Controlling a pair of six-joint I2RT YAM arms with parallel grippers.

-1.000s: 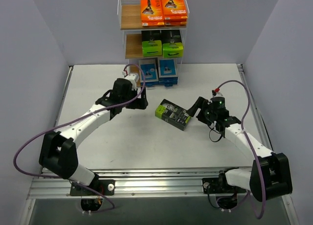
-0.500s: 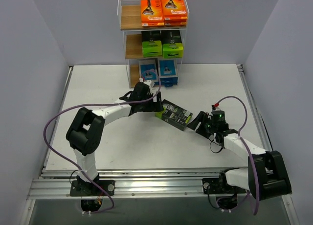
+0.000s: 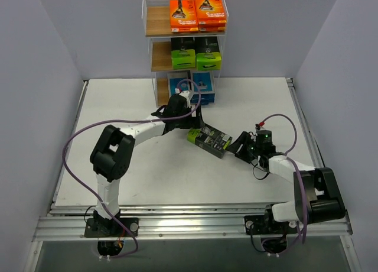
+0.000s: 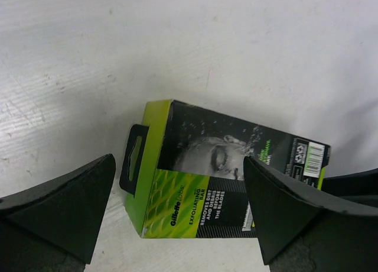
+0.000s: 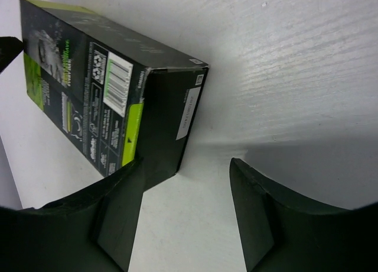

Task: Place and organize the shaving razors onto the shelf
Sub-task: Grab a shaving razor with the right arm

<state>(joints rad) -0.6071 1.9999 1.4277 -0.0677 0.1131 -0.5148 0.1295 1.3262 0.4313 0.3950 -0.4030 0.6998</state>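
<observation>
One black razor pack with a lime-green top (image 3: 208, 139) lies flat on the table between both arms. My left gripper (image 3: 193, 123) hovers over its lime end, wide open; in the left wrist view the pack (image 4: 224, 171) lies ahead of the gripper (image 4: 178, 159), ungripped. My right gripper (image 3: 237, 145) sits at the pack's dark end, open. In the right wrist view the gripper (image 5: 186, 165) has bare table between its jaws, and the pack (image 5: 100, 88) reaches its left finger (image 5: 118, 219). The shelf (image 3: 155, 20) stands at the back, with orange packs (image 3: 198, 13) on top, black-and-green packs (image 3: 196, 58) in the middle and blue packs (image 3: 192, 86) at the bottom.
Grey walls close in the left, right and back sides of the white table (image 3: 118, 100). A purple cable (image 3: 77, 136) loops off the left arm and another (image 3: 292, 130) off the right arm. The left end of each shelf board is bare wood.
My left arm has moved down and right to the pack's lime end. The right gripper has dropped closer to the pack's dark end, its jaws narrower. The pack has stayed put.
</observation>
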